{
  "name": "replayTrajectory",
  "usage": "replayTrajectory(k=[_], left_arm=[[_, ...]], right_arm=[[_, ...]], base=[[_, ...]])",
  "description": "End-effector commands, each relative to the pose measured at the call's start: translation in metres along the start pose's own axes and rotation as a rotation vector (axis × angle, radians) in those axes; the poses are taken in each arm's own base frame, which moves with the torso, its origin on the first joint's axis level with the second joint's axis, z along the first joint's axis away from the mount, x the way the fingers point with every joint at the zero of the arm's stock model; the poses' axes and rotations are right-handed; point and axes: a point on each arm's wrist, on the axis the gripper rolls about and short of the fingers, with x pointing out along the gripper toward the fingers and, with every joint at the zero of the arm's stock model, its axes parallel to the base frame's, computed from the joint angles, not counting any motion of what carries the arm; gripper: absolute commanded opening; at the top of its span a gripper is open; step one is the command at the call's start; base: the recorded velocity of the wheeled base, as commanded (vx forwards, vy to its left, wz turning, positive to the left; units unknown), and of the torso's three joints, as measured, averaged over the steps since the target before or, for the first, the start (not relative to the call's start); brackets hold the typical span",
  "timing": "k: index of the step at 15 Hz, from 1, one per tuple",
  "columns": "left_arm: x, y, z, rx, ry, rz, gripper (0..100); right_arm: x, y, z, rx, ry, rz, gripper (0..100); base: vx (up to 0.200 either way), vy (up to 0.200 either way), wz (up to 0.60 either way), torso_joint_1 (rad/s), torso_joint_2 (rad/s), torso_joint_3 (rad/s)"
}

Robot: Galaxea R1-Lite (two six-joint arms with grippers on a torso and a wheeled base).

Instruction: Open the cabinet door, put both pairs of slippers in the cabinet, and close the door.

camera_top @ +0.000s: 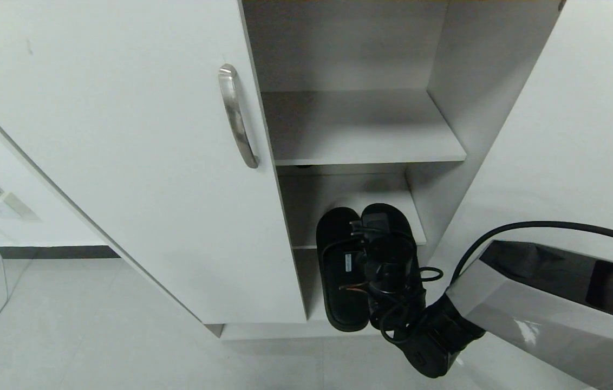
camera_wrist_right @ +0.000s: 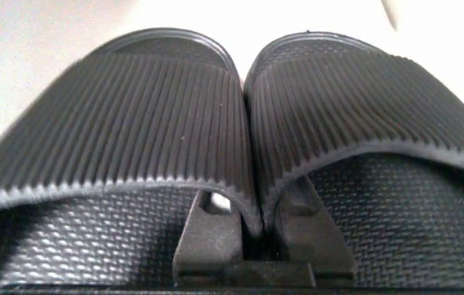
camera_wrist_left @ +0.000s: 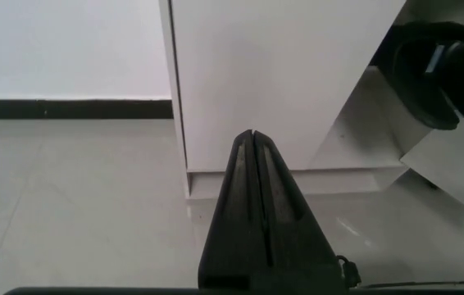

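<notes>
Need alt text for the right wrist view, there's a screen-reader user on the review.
The right gripper pinches a pair of black slippers together by their touching inner strap edges, with one jaw under each ribbed strap. The slippers sit side by side, textured footbeds showing beneath the straps.

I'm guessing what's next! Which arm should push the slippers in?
Right. The right gripper pinches both slippers at the open cabinet; the left gripper is shut, empty, facing the closed door.

Closed left tool [camera_wrist_left: 252, 135] before white cabinet door [camera_wrist_left: 281, 74], black slippers [camera_wrist_left: 420, 78] beyond.
</notes>
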Motion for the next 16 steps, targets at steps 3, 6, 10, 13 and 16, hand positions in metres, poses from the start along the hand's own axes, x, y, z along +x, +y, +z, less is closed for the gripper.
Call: replayTrajectory(k=[3, 6, 10, 13, 16], left_arm=[[0.0, 0.0, 0.0, -0.001, 0.0, 0.0, 0], [0.0, 0.0, 0.0, -0.001, 0.002, 0.0, 0], [0.0, 0.0, 0.0, -0.002, 0.0, 0.0, 0], [0.0, 0.0, 0.0, -0.004, 0.0, 0.0, 0], [0.0, 0.0, 0.0, -0.004, 0.0, 0.0, 0]], right_arm=[[0.039, -0.012, 0.001, 0.006, -0.005, -0.057, 0], [0.06, -0.007, 0.006, -0.002, 0.004, -0.058, 0], [0.091, -0.004, 0.012, 0.003, -0.006, -0.043, 0], [0.118, -0.008, 0.022, 0.009, -0.016, -0.075, 0], [0.13, -0.007, 0.024, 0.007, -0.015, -0.085, 0]], base=[[0.0, 0.0, 0.0, 0.0, 0.0, 0.0], [0.0, 0.0, 0.0, 0.0, 0.0, 0.0], [0.0, 0.0, 0.0, 0.0, 0.0, 0.0], [0.0, 0.0, 0.0, 0.0, 0.0, 0.0], [0.0, 0.0, 0.0, 0.0, 0.0, 0.0]])
